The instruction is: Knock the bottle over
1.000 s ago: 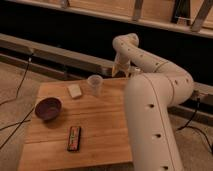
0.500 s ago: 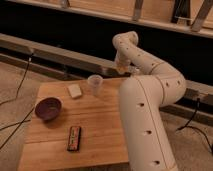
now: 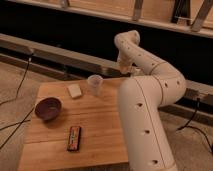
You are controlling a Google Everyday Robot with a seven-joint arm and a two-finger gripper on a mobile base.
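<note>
My gripper (image 3: 124,64) hangs at the end of the white arm (image 3: 150,100), at the far edge of the wooden table (image 3: 100,125), just right of a clear open-topped cup (image 3: 95,84). The gripper is apart from the cup. The small clear bottle does not show; the spot beside and behind the gripper is dim and partly covered by the arm.
A dark purple bowl (image 3: 48,108) sits at the table's left. A pale sponge-like block (image 3: 74,90) lies left of the cup. A dark snack bar (image 3: 74,138) lies near the front edge. The arm covers the table's right side. Cables (image 3: 20,80) trail on the floor at left.
The arm's elbow has swung a little to the left. The gripper has stayed near the table's far edge, right of the cup. Nothing on the table has moved.
</note>
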